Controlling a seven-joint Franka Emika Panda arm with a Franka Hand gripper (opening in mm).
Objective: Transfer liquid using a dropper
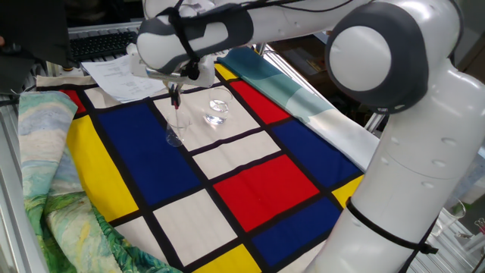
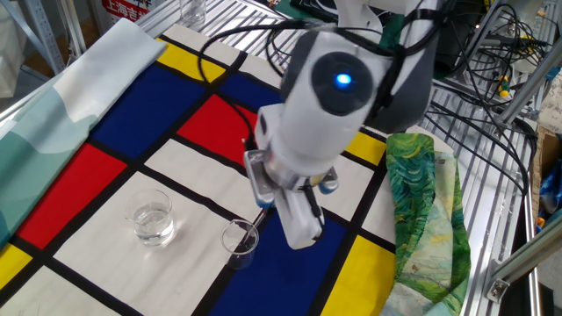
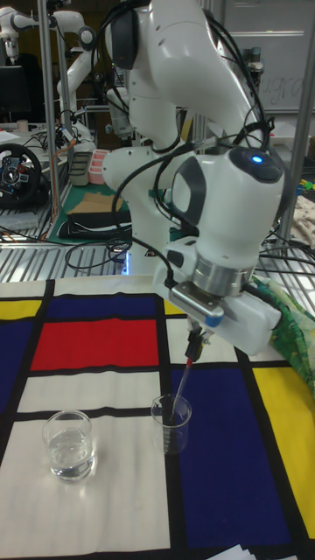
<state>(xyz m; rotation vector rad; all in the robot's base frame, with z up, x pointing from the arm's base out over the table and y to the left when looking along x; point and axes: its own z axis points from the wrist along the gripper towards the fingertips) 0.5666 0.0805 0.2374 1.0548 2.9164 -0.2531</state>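
My gripper (image 3: 194, 339) is shut on the top of the dropper (image 3: 182, 381), a thin clear tube with a dark reddish end. The dropper slants down, and its tip is inside the small empty-looking glass (image 3: 172, 424) on the white and blue squares. The same gripper (image 1: 176, 89), dropper (image 1: 177, 111) and small glass (image 1: 175, 135) show in one fixed view. In the other fixed view the gripper (image 2: 263, 209) hangs just right of the small glass (image 2: 239, 241). A wider glass (image 3: 70, 444) holding clear liquid (image 2: 152, 229) stands apart to the left.
A checked cloth (image 1: 258, 182) of red, blue, yellow and white squares covers the table. A green patterned cloth (image 2: 421, 211) is bunched at one side and a pale blue one (image 2: 53, 123) at the other. Papers (image 1: 114, 76) lie at the far end, and another glass (image 2: 191, 10) stands on the wire rack.
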